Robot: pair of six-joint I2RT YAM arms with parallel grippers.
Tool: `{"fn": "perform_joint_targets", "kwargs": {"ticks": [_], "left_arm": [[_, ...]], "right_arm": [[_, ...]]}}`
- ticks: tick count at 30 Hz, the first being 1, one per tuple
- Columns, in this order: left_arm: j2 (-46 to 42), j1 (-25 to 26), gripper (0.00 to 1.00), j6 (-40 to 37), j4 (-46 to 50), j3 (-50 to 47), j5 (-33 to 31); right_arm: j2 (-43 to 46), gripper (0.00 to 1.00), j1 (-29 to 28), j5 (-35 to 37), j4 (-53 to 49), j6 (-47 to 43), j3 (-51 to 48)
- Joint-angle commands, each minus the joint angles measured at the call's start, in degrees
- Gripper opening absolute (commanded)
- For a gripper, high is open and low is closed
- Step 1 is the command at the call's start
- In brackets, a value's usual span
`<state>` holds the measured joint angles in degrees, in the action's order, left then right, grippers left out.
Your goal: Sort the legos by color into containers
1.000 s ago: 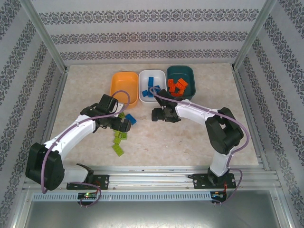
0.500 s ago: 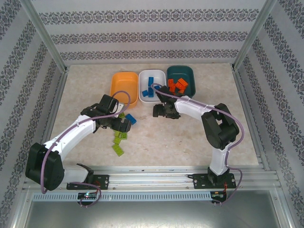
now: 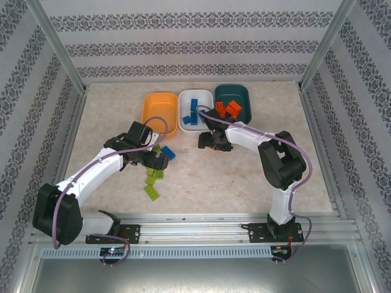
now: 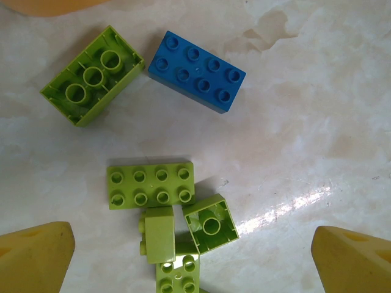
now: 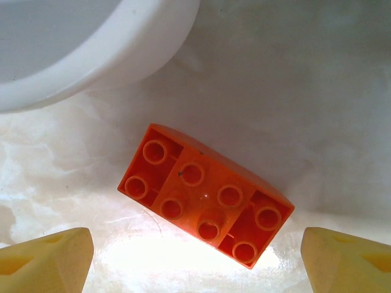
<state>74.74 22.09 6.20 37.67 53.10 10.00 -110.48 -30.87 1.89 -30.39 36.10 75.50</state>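
Left hand [image 4: 193, 247]: fingers spread wide, well above the pale marbled surface [image 4: 317, 134], clear of every brick.
Lime green cluster [image 4: 151, 185]: four small lime green studded plastic bricks packed close together, lying between the left hand's fingertips and just ahead of them.
Blue rectangular eight-stud plastic brick [image 4: 197, 72]: farther ahead of the left hand, studs up, apart from the cluster.
Lime green hollow-side-up brick [image 4: 93, 76]: just beside the blue brick, equally far ahead.
Right hand [image 5: 195, 241]: fingers spread wide.
Orange rectangular plastic brick [image 5: 204, 195]: flat on the surface and skewed, its near end between the right hand's fingertips, apart from both.
White rounded plastic tub [image 5: 91, 67]: ahead of the right hand, just beyond the orange brick, not touching it; holds blue bricks [image 3: 192, 113].
Orange rounded plastic tub [image 3: 156, 105]: beyond the left hand.
Dark teal rounded plastic tub [image 3: 221, 94]: beyond the right hand; holds orange bricks [image 3: 230, 111].
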Motion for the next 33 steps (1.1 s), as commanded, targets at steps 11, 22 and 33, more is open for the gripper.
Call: {"fn": "perform_joint_targets", "kwargs": {"ticks": [11,22,33], "left_arm": [[-0.47,0.72,1.0,-1.18,1.79,0.85,-0.86],[-0.15,0.68,1.0,-1.18,1.79,0.77,-0.85],[1.01,0.68,1.0,-1.36,1.88,0.78,-1.42]], "right_arm": [[10.29,0.86,1.68,1.39,-0.96,1.82,-3.85],[16.81,0.79,22.29,-7.92,7.82,7.77,-10.88],[0.24,0.75,27.71,-15.94,10.88,9.69,1.41]]}}
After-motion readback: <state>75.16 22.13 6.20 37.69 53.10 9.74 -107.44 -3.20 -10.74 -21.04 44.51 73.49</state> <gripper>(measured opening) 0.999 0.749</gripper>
